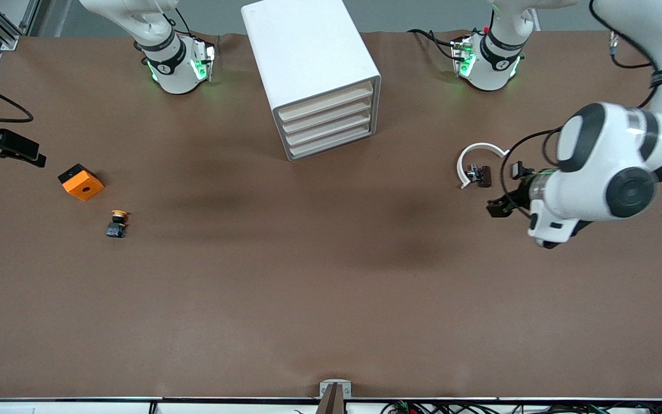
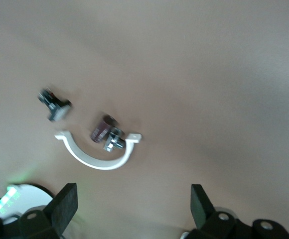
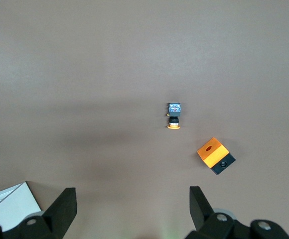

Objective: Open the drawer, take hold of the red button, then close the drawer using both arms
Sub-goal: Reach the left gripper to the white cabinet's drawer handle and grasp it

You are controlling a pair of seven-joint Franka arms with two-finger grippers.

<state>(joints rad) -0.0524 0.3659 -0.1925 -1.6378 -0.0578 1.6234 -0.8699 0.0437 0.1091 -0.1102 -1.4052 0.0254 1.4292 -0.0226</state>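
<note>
We see a brown tabletop, a white cabinet with cream drawer fronts, an orange cube with black base, a yellow-orange-capped button on black-and-blue body, a white curved clip, and black fingers.

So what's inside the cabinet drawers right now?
Can't tell. All four drawers in the cabinet are shut, only their cream fronts showing. A dark red button is visible by the white curved clip; a yellow-capped button lies on the table beside the orange cube.
</note>
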